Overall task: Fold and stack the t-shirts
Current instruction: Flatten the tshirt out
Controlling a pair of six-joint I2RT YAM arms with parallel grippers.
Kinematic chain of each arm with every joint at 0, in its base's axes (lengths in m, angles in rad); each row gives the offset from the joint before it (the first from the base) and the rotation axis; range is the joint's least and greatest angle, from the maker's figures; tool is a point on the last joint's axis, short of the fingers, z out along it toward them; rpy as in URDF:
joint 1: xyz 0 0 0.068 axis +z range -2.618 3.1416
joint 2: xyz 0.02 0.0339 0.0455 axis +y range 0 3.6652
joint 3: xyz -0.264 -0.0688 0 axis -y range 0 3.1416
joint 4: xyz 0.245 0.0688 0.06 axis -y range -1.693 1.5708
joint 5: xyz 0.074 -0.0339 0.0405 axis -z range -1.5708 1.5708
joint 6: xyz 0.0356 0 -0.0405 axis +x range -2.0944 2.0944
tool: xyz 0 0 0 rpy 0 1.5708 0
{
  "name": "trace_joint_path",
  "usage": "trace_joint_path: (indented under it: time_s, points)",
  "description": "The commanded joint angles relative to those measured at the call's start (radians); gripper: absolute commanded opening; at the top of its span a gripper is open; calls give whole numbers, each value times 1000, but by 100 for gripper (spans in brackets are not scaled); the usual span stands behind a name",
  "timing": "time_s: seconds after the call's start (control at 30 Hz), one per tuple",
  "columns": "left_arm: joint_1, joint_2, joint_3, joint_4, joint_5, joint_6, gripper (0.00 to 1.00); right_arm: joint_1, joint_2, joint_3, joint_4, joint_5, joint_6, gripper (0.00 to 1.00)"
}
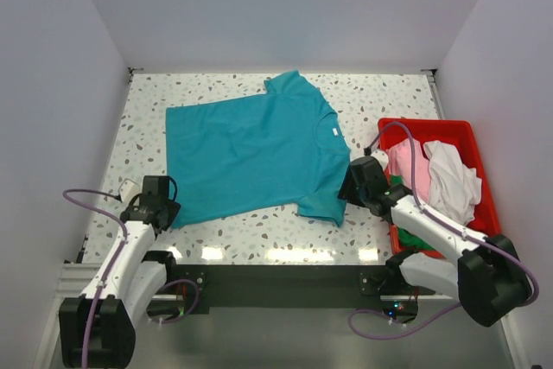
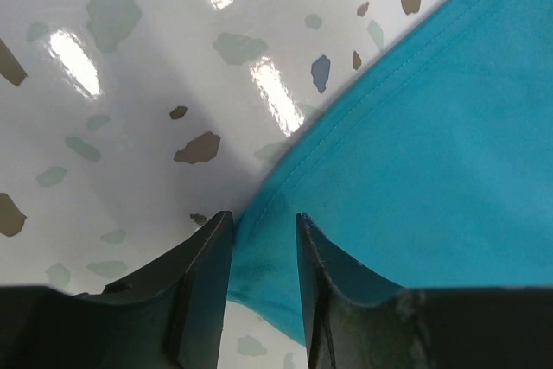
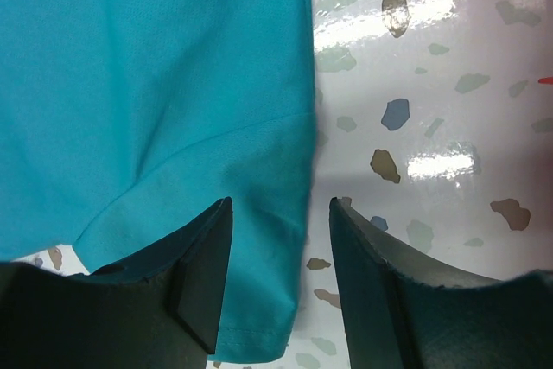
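The teal t-shirt (image 1: 251,153) lies spread flat on the worktop (image 1: 259,239). Its hem corner sits between the fingers of the left gripper (image 2: 263,222), and the edge of its near sleeve sits between those of the right gripper (image 3: 281,209). Both grippers stand partly open, straddling cloth but pinching nothing. The shirt looks light, thin and limp, so it will likely sag and drag rather than hold shape. The stitched hem and sleeve cuff are the firmest places to pinch, low against the glossy surface. Ahead of both grippers the shirt's far edge leaves a band of speckled surface. Just outside the right gripper stands the red bin (image 1: 479,140), heaped with other shirts (image 1: 449,181); its wall limits swing that way.
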Motion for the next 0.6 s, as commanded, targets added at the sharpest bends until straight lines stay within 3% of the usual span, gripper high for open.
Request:
trace_joint_path:
  time_s: [0.0, 0.33, 0.5, 0.57]
  points:
    - [-63, -19, -9, -45, -36, -60, 39, 3, -35, -12, 51, -17, 19, 52]
    - [-83, -25, -14, -60, -1, -106, 26, 3, -69, 0, 20, -54, 5, 52]
    - [-83, -7, 64, -131, -48, -103, 29, 3, -86, 23, -12, -55, -3, 52]
    - [-88, 11, 98, -171, -67, -109, 37, 3, -83, 29, -23, -51, -4, 52]
